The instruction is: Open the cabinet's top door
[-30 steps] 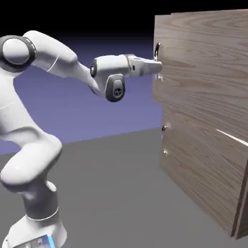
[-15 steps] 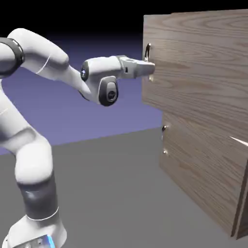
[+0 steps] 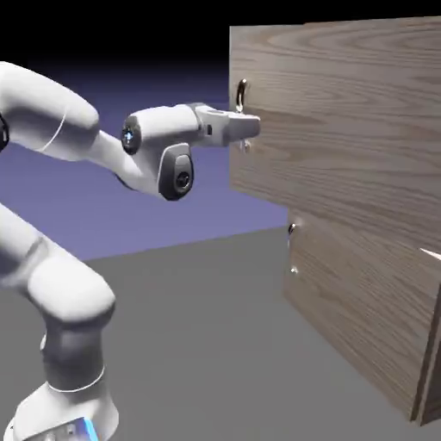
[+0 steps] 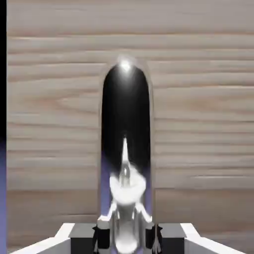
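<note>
Behind your arm, a blue-violet backdrop fades to black above a flat grey table (image 3: 198,327). Your white, rounded arm (image 3: 60,138) reaches toward three o'clock in the exterior view, where the tall cabinet (image 3: 370,327) of grey-brown wood grain stands. Its top door (image 3: 344,121) stands swung out past the lower door (image 3: 362,297). Your claw (image 3: 250,127) is clenched on the polished metal loop handle (image 4: 126,149) near that door's nine o'clock edge; in the hand view the arched loop rises toward twelve o'clock.
</note>
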You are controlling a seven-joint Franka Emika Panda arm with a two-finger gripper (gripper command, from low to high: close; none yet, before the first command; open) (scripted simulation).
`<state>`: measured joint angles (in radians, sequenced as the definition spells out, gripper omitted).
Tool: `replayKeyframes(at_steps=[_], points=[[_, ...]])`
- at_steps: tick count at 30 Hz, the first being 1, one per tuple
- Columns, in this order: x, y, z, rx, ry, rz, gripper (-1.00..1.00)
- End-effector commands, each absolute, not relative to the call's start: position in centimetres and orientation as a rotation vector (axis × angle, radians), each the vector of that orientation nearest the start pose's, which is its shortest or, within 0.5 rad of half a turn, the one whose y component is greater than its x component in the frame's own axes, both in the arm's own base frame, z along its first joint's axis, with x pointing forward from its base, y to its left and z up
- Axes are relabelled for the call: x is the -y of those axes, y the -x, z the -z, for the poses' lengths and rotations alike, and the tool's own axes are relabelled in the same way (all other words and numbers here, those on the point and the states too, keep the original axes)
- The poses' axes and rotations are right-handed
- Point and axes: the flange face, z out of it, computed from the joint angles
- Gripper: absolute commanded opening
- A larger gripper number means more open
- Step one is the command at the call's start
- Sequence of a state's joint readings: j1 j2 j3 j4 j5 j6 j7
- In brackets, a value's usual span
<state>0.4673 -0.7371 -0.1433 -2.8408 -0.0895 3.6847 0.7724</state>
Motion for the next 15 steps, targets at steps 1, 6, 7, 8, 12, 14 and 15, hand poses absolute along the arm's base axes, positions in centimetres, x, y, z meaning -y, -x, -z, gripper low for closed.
replayKeyframes(at_steps=[1, 6, 7, 8, 12, 14, 15], points=[[-10.27, -31.03, -58.6, -0.334, 1.741, 1.479, -1.0], [-10.12, -31.2, -58.84, -0.326, 1.717, 1.478, -1.0], [-10.15, -31.28, -58.86, -0.327, 1.716, 1.48, -1.0], [-10.19, -31.36, -58.87, -0.329, 1.716, 1.482, -1.0], [-10.38, -31.51, -58.8, -0.338, 1.726, 1.49, -1.0], [-10.43, -31.45, -58.72, -0.342, 1.736, 1.492, -1.0], [-10.43, -31.38, -58.67, -0.342, 1.742, 1.491, -1.0]])
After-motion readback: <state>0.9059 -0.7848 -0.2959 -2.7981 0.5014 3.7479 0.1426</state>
